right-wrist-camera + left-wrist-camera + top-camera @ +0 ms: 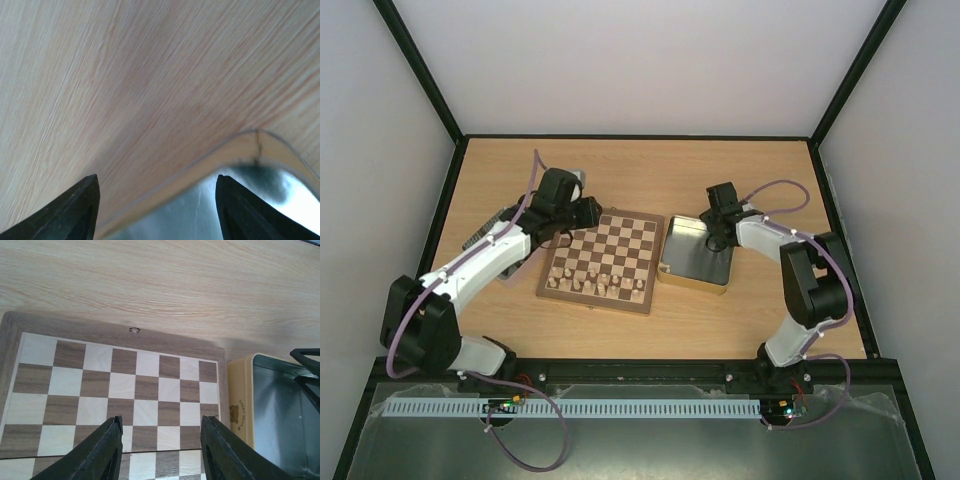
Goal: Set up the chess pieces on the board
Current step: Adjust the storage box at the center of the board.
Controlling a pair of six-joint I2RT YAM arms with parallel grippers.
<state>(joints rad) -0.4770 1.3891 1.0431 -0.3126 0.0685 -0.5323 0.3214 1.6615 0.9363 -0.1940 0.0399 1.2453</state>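
The board lies in the middle of the table, with pale chess pieces standing along its near rows. My left gripper hovers over the board's far left corner. In the left wrist view that gripper is open, and only bare squares of the board show between its fingers. My right gripper hangs over the far end of the gold tin. It is open and holds nothing, above the tin's rounded corner.
The gold tin sits right against the board's right side, and its inside looks grey and shiny. A small grey tray peeks out behind the left arm. Bare wooden table stretches behind the board.
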